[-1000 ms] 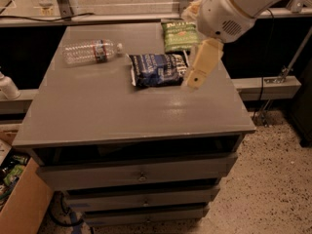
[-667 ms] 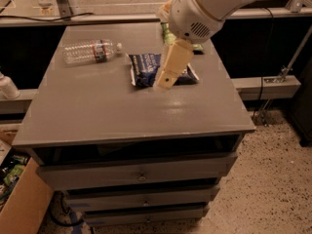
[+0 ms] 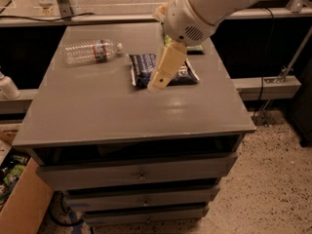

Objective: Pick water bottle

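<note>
Water bottle [image 3: 92,51], clear ribbed plastic, lies near the grey worktop's [image 3: 122,116] far-left corner; cream claw [image 3: 157,85] hovers mid-worktop, whether open I cannot tell.

Cream pincer [image 3: 158,84] above table [image 3: 97,116]; bulky white arm [image 3: 219,1], vented joint [image 3: 190,28]

One high front view looks down on the cabinet [image 3: 122,121], claw [image 3: 157,84] mid-frame

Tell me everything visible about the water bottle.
The water bottle is small, clear, ribbed plastic with a white cap and a red-and-blue label band. It lies on its side at the back left of the table, cap pointing right, touching only the tabletop. The gripper hangs apart from it, over the dark chip bag.
</note>
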Controlling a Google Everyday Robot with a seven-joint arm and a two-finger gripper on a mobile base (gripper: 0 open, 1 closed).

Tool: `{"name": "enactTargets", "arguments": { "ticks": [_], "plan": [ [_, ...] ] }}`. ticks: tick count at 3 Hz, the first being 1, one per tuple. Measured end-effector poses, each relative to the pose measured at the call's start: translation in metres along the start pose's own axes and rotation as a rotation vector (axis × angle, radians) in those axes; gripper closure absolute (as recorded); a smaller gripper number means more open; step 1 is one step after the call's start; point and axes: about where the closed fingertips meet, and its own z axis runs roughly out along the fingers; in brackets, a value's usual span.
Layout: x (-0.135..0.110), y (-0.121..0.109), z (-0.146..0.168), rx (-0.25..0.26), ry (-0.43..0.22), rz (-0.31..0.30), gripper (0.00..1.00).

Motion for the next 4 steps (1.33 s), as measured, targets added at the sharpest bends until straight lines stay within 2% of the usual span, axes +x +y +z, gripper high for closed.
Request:
{"name": "enactTargets", "arguments": {
  "ticks": [1,2,4],
  "plan": [
    [-0.015,-0.025,0.037,0.022,-0.049,-0.034,0.0],
    [-0.027,-0.06,0.075,0.026,-0.083,-0.057,0.0],
    [-0.032,-0.131,0.152,-0.01,-0.115,-0.034,0.0]
  ]
}}
